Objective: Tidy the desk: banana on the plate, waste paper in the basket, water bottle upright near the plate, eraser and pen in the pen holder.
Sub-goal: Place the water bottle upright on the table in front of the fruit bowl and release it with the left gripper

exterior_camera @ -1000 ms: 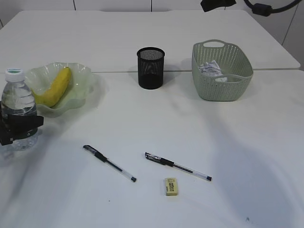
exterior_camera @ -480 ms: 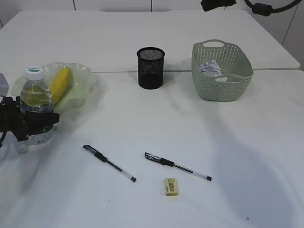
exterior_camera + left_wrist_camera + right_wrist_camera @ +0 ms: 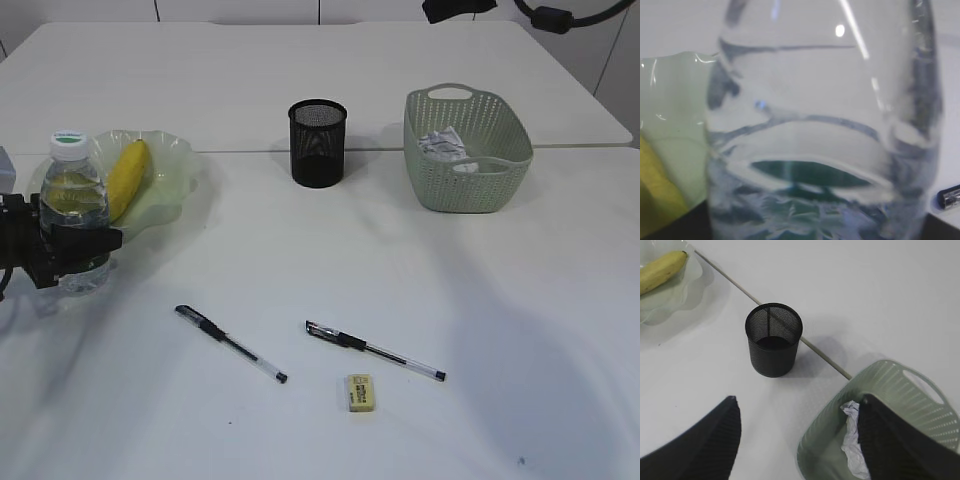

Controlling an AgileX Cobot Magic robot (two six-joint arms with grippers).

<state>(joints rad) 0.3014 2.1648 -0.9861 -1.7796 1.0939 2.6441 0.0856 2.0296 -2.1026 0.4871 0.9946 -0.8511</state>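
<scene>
My left gripper (image 3: 62, 255) is shut on the clear water bottle (image 3: 72, 200), which stands upright beside the pale green plate (image 3: 170, 165); the bottle fills the left wrist view (image 3: 825, 125). The banana (image 3: 125, 178) lies on the plate. Two pens (image 3: 230, 343) (image 3: 375, 350) and a yellow eraser (image 3: 360, 392) lie on the table in front. The black mesh pen holder (image 3: 318, 142) stands mid-table and looks empty in the right wrist view (image 3: 774, 339). Crumpled paper (image 3: 440, 145) lies in the green basket (image 3: 470, 190). My right gripper (image 3: 797, 412) is open, high above the holder and basket.
A seam between two tabletops (image 3: 400, 150) runs behind the holder and basket. The right arm (image 3: 460, 8) shows at the top edge of the exterior view.
My left gripper has carried the bottle from the far left edge toward the plate and a little away from the camera. The right arm has not moved.
</scene>
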